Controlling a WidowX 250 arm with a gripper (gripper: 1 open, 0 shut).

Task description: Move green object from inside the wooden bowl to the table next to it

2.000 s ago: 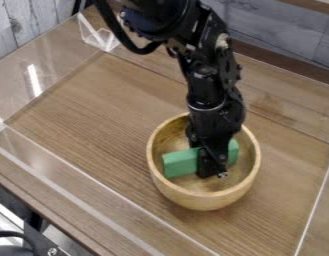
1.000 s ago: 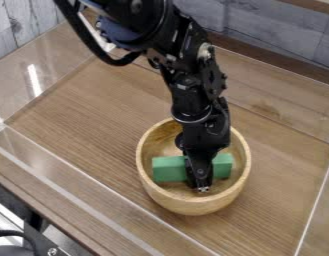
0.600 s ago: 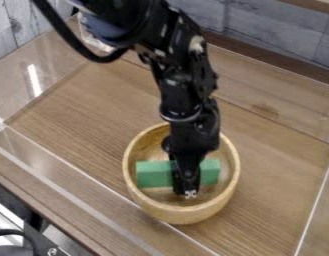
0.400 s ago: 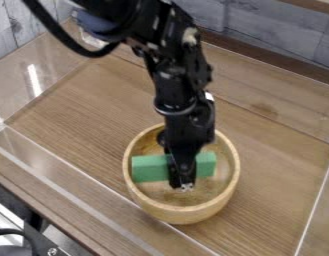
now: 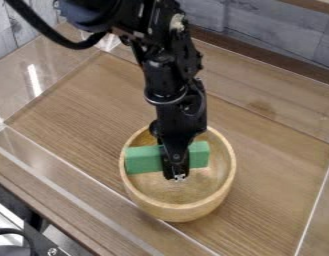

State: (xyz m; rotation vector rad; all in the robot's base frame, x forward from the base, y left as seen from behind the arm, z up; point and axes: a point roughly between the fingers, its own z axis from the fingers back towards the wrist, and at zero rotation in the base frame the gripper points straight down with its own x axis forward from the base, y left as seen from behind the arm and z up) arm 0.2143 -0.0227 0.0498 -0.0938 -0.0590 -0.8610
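1. Table (image 5: 87, 120): I logged a brown wood-grain top with long straight planks. It carried the wooden bowl and spread out from it on every side.
2. Acrylic walls (image 5: 53, 165): clear panels edged the table. The nearest one ran close by the bowl at its front left, and another stood to the bowl's right.
3. Arm (image 5: 153, 50): a black jointed arm came in from the upper left of my view and reached down over the bowl, its last link pointing straight down into the bowl's mouth.
4. Wooden bowl (image 5: 147, 195): round, light tan and thick-walled, it stood upright on the table in the lower middle of my view.
5. Green object (image 5: 143, 159): a plain matte green block. I saw it within the bowl's outline, lying across the mouth at about rim height, its left end close to the bowl's left wall. It was over the bowl and not on the table.
6. Gripper (image 5: 175, 172): black fingers, set partly apart, were clamped across the middle of the green object. Their tips showed just below the block, above the bowl's floor.
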